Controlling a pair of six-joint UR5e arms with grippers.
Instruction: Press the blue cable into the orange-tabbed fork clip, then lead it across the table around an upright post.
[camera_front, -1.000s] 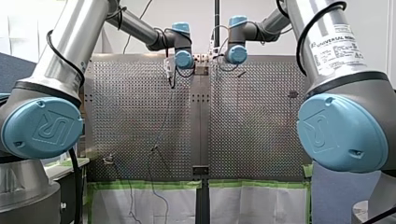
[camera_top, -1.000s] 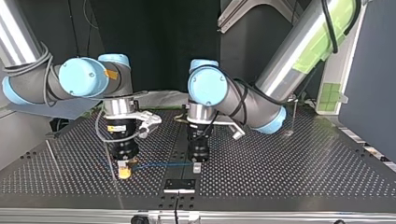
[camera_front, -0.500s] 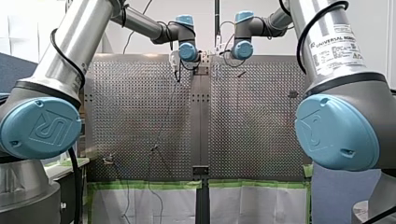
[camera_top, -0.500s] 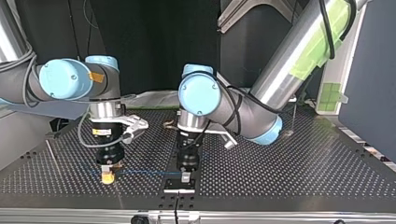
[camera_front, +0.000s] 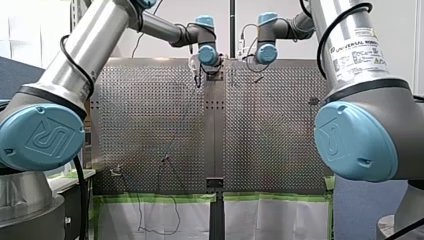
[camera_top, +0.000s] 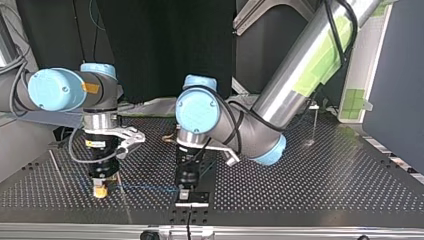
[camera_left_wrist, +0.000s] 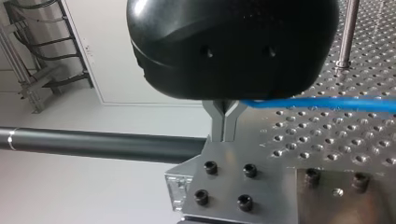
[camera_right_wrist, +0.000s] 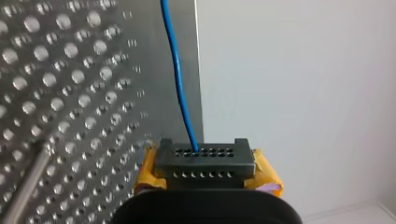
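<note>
So my left claw (camera_top: 184, 194) and right claw (camera_top: 100, 192) both pinch the blue cable (camera_top: 147, 188). In the top view the right one sits at 9 o'clock, probably keeping it taut.

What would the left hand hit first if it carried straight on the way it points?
Most likely the bolted metal plate at the edge of the table: my left hand points straight at it, seemingly just short of touching, though depth is unclear.

My left claw (camera_left_wrist: 225, 133) has a glossy black plastic shell and dull, bare metal fingers (camera_left_wrist: 217, 126). The cable (camera_left_wrist: 327, 103) has a smooth blue plastic skin. The table (camera_left_wrist: 327, 144) is matt dimpled metal, the post (camera_left_wrist: 348, 32) shiny polished metal, and the plate (camera_left_wrist: 261, 186) smooth satin metal.
</note>
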